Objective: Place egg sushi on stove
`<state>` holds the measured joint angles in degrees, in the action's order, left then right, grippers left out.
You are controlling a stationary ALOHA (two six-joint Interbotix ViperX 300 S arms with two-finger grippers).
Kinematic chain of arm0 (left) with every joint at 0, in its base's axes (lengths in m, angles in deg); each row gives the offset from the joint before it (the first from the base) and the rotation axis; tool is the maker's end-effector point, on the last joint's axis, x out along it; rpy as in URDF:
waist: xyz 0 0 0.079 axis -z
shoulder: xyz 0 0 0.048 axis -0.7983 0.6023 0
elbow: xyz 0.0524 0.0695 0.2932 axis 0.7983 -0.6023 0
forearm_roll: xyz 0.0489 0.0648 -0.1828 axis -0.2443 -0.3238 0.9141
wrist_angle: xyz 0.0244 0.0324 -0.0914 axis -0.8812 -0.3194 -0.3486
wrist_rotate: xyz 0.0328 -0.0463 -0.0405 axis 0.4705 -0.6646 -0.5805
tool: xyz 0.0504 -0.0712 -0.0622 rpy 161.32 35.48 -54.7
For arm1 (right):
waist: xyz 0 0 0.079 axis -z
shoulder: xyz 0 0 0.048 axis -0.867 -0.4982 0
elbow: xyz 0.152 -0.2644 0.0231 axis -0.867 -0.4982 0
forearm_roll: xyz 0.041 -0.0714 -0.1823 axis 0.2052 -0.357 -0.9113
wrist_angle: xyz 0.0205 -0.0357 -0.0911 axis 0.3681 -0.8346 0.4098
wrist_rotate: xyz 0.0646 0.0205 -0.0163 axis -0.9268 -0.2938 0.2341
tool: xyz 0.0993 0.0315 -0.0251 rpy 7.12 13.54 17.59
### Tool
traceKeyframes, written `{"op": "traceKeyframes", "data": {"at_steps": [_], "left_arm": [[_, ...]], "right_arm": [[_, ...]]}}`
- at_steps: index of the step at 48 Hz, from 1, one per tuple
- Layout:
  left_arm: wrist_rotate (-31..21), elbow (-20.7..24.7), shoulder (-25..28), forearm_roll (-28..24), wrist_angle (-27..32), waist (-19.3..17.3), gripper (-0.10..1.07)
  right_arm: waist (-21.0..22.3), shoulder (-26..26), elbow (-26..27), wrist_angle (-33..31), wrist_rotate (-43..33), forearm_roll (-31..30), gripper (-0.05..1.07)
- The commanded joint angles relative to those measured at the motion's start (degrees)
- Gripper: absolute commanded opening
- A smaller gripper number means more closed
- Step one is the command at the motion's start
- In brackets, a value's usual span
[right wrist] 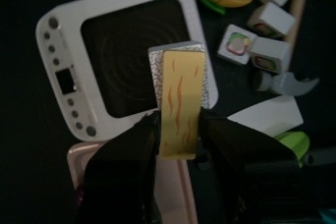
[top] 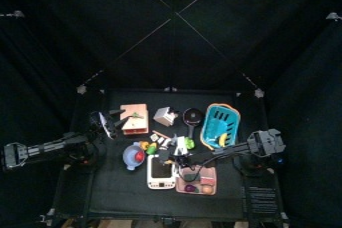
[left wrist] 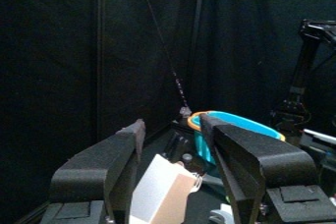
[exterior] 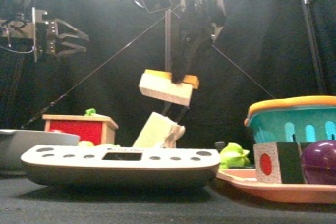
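Right end effector clamps egg sushi above stove's back right edge.

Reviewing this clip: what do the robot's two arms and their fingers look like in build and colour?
Both arms are black, built of jointed segments with boxy housings. The left gripper has two black fingers that taper to narrow tips. The right gripper has the same matte black fingers. From the front, thin dark cables hang near the right arm's wrist. No markings are readable.

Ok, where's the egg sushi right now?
The egg sushi is clamped in the right gripper, held in the air above the stove; the front view shows it well clear of the stove's face.
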<state>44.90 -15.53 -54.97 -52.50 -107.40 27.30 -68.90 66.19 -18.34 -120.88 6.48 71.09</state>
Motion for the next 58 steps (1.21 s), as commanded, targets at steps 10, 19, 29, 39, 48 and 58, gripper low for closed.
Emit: {"op": "traceKeyframes", "data": {"at_steps": [10, 19, 29, 39, 48, 58], "left_arm": [[0.1, 0.8, 0.2, -0.1, -0.2, 0.0, 0.86], [0.1, 0.8, 0.2, -0.1, -0.2, 0.0, 0.86], [0.1, 0.8, 0.1, -0.1, -0.1, 0.0, 0.86], [0.1, 0.8, 0.2, -0.1, -0.1, 0.0, 0.86], [0.1, 0.7, 0.2, 0.0, -0.1, 0.0, 0.86], [0.1, 0.7, 0.2, 0.0, -0.1, 0.0, 0.86]], "right_arm": [[0.3, -6.1, 10.3, -1.5, 9.2, 2.6, 0.67], [0.3, -7.4, 10.5, -1.3, 9.5, 2.1, 0.67], [0.3, -8.3, 10.4, -0.7, 12.7, 3.6, 0.67], [0.7, -10.0, 11.0, -0.7, 16.4, 7.4, 0.67], [1.9, -10.8, 11.2, -0.6, 15.9, 7.9, 0.68], [2.2, -11.2, 11.2, -0.7, 15.6, 8.0, 0.68]]}}
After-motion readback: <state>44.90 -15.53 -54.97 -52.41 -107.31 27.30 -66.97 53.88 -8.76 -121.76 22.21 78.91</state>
